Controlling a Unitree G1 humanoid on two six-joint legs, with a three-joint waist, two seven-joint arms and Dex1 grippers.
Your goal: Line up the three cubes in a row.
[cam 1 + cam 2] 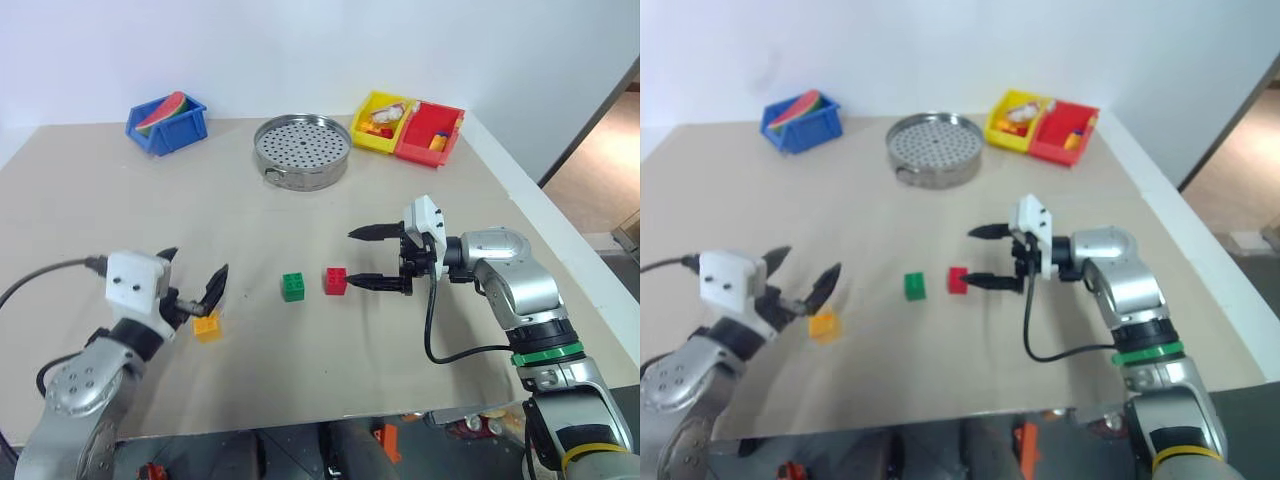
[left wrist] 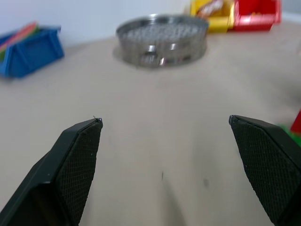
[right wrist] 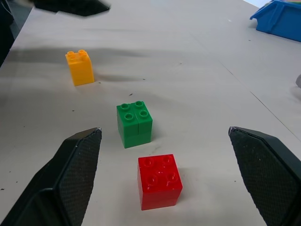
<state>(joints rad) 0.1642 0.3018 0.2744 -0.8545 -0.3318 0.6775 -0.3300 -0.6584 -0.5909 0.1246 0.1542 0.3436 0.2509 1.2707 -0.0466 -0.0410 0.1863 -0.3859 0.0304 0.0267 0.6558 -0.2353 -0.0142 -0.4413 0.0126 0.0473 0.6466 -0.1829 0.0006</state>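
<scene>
**Cubes nearly in line, both sets of fingers spread and empty**

A pale beige worktop [image 1: 300, 380] stands against a plain white wall, with an open doorway and floor off to the right.

The right gripper [image 1: 378, 258] has its fingers released wide, pointing toward the robot's left, with the red cube [image 1: 336, 281] just beside the lower fingertip and not gripped. The green cube [image 1: 292, 287] sits just left of the red one. The yellow-orange cube [image 1: 207, 326] lies further left and nearer the robot, close under the left gripper [image 1: 196, 277], whose fingers are also spread and hold nothing.

The risk, as I judge it: a sweep of the right fingers could knock the red cube into the green, and a careless closing on the yellow-orange cube could tip it or skew it out of line.

Further back stand a blue bin [image 1: 167, 124], a perforated steel tray [image 1: 302, 150], and yellow [image 1: 384, 123] and red [image 1: 430, 133] bins.
</scene>
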